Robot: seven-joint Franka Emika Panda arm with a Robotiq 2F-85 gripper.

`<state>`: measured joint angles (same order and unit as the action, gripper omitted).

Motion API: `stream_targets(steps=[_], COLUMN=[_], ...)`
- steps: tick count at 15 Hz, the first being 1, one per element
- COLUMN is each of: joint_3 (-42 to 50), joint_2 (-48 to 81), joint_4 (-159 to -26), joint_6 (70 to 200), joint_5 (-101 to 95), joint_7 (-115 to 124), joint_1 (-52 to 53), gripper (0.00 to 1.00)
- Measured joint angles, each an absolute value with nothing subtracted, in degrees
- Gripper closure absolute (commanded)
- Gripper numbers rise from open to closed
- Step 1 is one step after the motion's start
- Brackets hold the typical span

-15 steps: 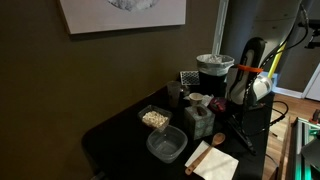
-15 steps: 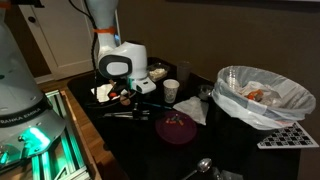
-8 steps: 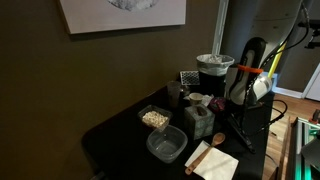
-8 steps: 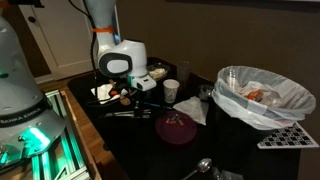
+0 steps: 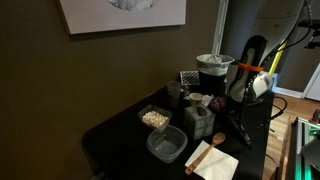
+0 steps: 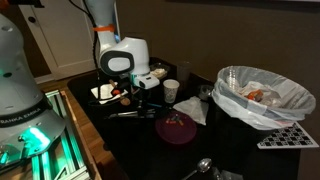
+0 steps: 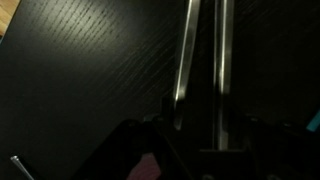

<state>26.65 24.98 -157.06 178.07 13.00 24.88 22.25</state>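
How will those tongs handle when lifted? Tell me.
The tongs gleam like metal, so probably stiff and somewhat slippery. They are held in the gripper as two long arms, so a grip at one end may let them swing.

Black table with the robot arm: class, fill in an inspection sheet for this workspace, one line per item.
Surface: black table, wood grain showing in the wrist view, crowded.
Job's things: metal tongs held between the gripper's fingers; two bright bars fill the wrist view.
Clutter: white cup, purple bowl, lined bin, spoon, food tub, empty tub, napkin.
Grippers: gripper holding the tongs low over the table; part open.
Cables: black cable beside the arm.
Surroundings: brown wall, framed picture.
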Motion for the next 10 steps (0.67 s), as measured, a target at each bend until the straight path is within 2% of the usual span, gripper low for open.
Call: stream_targets(steps=[10], joint_3=[26.39], joint_2=[23.23], joint_4=[-157.05], joint_6=[178.13], joint_5=[12.9], joint_7=[22.73], joint_1=[17.48], gripper=[0.41])
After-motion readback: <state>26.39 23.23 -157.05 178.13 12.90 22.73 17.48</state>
